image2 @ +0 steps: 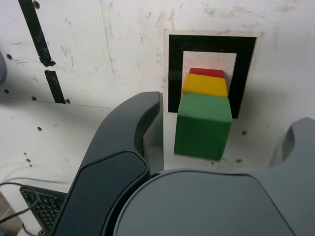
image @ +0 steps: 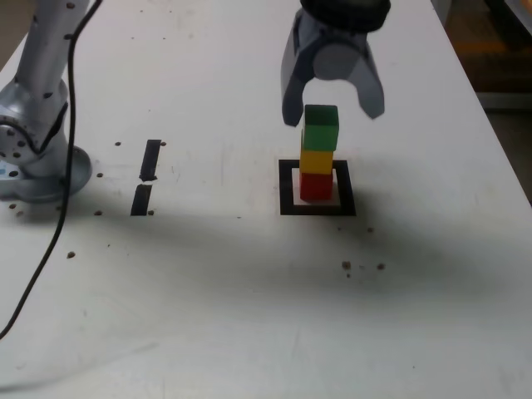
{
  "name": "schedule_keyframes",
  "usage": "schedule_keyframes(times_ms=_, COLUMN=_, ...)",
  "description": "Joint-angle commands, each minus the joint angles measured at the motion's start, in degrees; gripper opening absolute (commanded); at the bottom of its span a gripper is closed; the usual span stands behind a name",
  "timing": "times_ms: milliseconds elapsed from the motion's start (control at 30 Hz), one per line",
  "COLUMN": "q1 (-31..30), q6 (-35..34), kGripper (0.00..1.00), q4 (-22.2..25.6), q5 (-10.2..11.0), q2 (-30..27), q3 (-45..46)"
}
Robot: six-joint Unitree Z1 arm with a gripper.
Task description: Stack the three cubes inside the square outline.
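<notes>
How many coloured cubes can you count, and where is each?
3: the red cube at the bottom, inside the square outline; the yellow cube on it; the green cube on top.

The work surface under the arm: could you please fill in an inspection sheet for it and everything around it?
Surface: white tabletop, scattered with small dark spots.
Job's things: red cube inside the square outline, yellow cube on it, green cube on top.
Markings: two short black strips, end to end.
Clutter: nothing seen among the cubes.
Gripper: open, at the green cube, not gripping it.
Cables: a black cable runs down the exterior view's left side.
Surroundings: a keyboard, partly visible in the wrist view.
</notes>
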Motion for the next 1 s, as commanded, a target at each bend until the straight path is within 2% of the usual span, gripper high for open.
schedule_keyframes(times_ms=0, q1=-0.67, q6=-0.06, kGripper=1.0, q4=0.73, q5=0.59, q2=-4.57, q3=0.31)
schedule_keyframes(times_ms=200, q1=-2.07, q6=0.17, kGripper=1.0, q4=0.79, q5=1.04, q2=-15.13, q3=4.52)
schedule_keyframes(times_ms=367, q1=-2.23, q6=0.99, kGripper=1.0, q4=0.71, q5=2.03, q2=-22.62, q3=13.94)
schedule_keyframes(times_ms=600, q1=0.59, q6=6.13, kGripper=1.0, q4=-0.73, q5=3.12, q2=-26.14, q3=32.06)
schedule_keyframes(times_ms=700, q1=1.19, q6=7.46, kGripper=1.0, q4=-3.72, q5=2.41, q2=-26.27, q3=39.06)
schedule_keyframes(times_ms=967, q1=1.38, q6=8.79, kGripper=1.0, q4=-15.89, q5=0.35, q2=-27.19, q3=52.35)
